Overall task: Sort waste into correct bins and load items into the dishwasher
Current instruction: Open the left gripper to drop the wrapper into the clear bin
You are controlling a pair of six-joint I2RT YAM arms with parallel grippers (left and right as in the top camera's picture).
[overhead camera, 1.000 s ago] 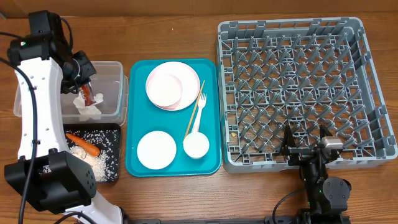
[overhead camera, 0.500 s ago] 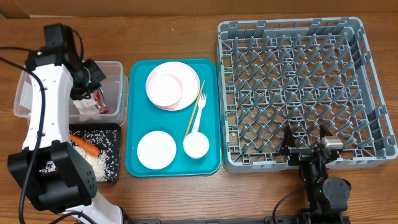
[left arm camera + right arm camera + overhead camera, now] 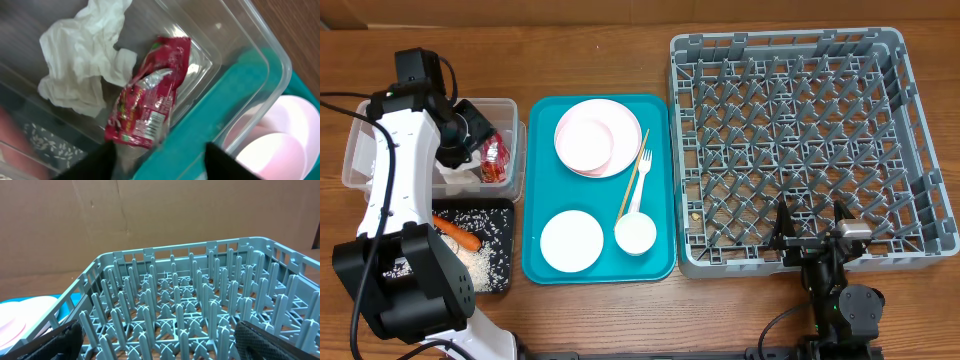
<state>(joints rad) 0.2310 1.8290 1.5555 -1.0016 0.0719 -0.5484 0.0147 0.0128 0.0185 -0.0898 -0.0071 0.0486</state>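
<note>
Wooden tabletop held a clear tub (image 3: pixel 495 101); inside it lay a crinkled, shiny red wrapper (image 3: pixel 150 95) beside a crumpled white napkin (image 3: pixel 85 55), left gripper (image 3: pixel 159 150) spread, released.

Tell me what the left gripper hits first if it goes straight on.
Most likely the red snack wrapper lying in the clear tub, directly ahead of the left gripper; exact depth is unclear.

Glossy red wrapper (image 3: pixel 150 95) and matt paper napkin (image 3: pixel 85 55) lie in clear plastic tub (image 3: pixel 270 47).
</note>
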